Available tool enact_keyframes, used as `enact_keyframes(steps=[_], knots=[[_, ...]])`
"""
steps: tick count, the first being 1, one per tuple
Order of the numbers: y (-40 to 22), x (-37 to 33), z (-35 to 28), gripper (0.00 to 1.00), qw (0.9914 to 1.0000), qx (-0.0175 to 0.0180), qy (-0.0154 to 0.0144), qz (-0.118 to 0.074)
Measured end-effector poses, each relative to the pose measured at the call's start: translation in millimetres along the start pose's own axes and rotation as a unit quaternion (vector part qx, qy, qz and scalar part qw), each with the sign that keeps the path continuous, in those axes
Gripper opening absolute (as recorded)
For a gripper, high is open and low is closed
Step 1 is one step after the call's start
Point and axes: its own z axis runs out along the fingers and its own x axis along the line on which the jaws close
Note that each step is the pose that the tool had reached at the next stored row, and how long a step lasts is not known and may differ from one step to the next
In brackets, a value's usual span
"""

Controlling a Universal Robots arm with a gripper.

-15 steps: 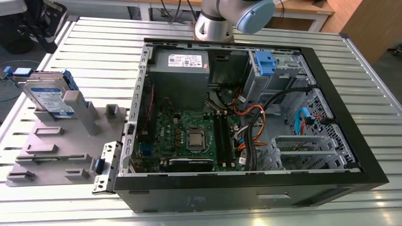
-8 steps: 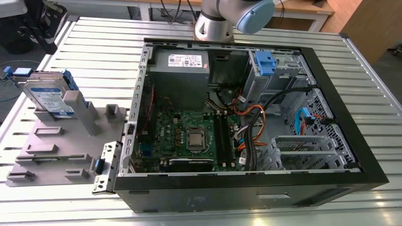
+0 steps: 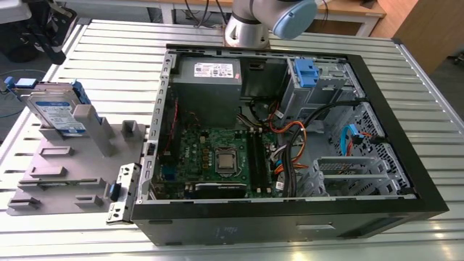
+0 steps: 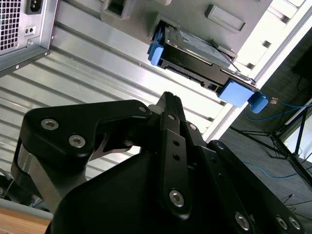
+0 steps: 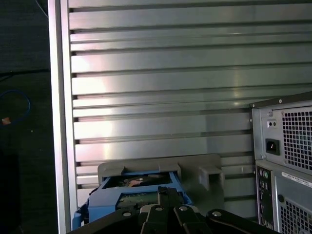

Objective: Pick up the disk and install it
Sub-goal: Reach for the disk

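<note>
The disk [image 3: 54, 111] is a silver drive with a white-and-blue label in a bright blue bracket. It stands on edge in a grey holder [image 3: 73, 168] at the exterior view's left, beside the open computer case [image 3: 290, 136]. In the second wrist view my black gripper [image 4: 168, 97] points toward the disk [image 4: 195, 53] with a stretch of table between them. Its fingers meet at the tip with nothing in them. In the first wrist view the gripper [image 5: 163, 194] sits in front of the disk [image 5: 139, 183].
The case holds a motherboard [image 3: 217, 157], a grey power supply [image 3: 210, 76], loose cables, and a drive bay with a blue clip [image 3: 305, 73]. The case's rear panel [image 5: 287, 146] stands well away from the gripper. The slatted metal table's [image 3: 116, 49] edge [image 5: 61, 122] runs near the holder.
</note>
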Motion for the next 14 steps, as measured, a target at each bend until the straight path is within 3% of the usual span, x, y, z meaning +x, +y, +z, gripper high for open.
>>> enact_keyframes(steps=[14], knots=[[-2.0, 4.2, 3.6, 0.11, 1.0, 0.0, 0.0, 0.0]])
